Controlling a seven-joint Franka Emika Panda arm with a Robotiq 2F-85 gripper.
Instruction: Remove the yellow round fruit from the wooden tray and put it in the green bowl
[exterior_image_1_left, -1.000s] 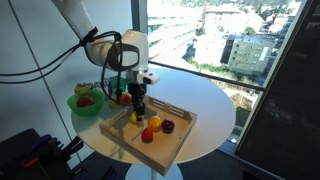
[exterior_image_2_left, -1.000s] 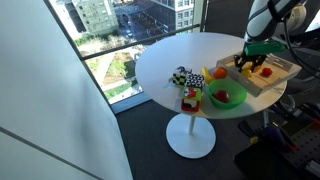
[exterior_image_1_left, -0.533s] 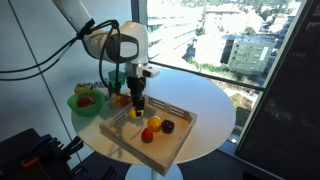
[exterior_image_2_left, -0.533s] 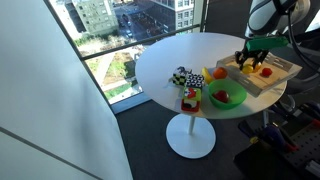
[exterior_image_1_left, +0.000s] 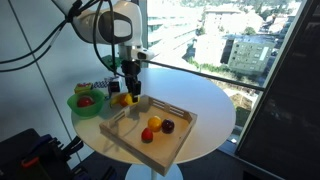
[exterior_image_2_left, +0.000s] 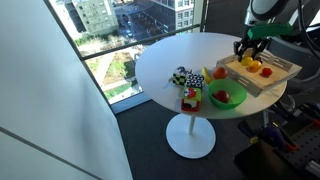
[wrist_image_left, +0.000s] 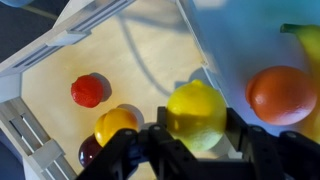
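My gripper (wrist_image_left: 196, 150) is shut on the yellow round fruit (wrist_image_left: 196, 113), which sits between the two black fingers. In both exterior views the gripper (exterior_image_1_left: 131, 90) (exterior_image_2_left: 246, 58) hangs a little above one end of the wooden tray (exterior_image_1_left: 178, 140) (exterior_image_2_left: 283, 78), on the side toward the green bowl. The tray (wrist_image_left: 130, 60) also shows in the wrist view, below the fruit. The green bowl (exterior_image_1_left: 74, 104) (exterior_image_2_left: 237, 100) stands on the white table beside the tray and holds a red fruit.
In the tray lie a red fruit (wrist_image_left: 87, 90), an orange-yellow fruit (wrist_image_left: 114, 125) and a dark fruit (wrist_image_left: 89, 151). An orange (wrist_image_left: 282, 93) lies on the table just outside the tray. Patterned toys (exterior_image_2_left: 181, 76) sit near the bowl. The round table (exterior_image_1_left: 205, 100) stands by a window.
The gripper has risen from the tray floor with the yellow round fruit in it and moved slightly toward the bowl side.
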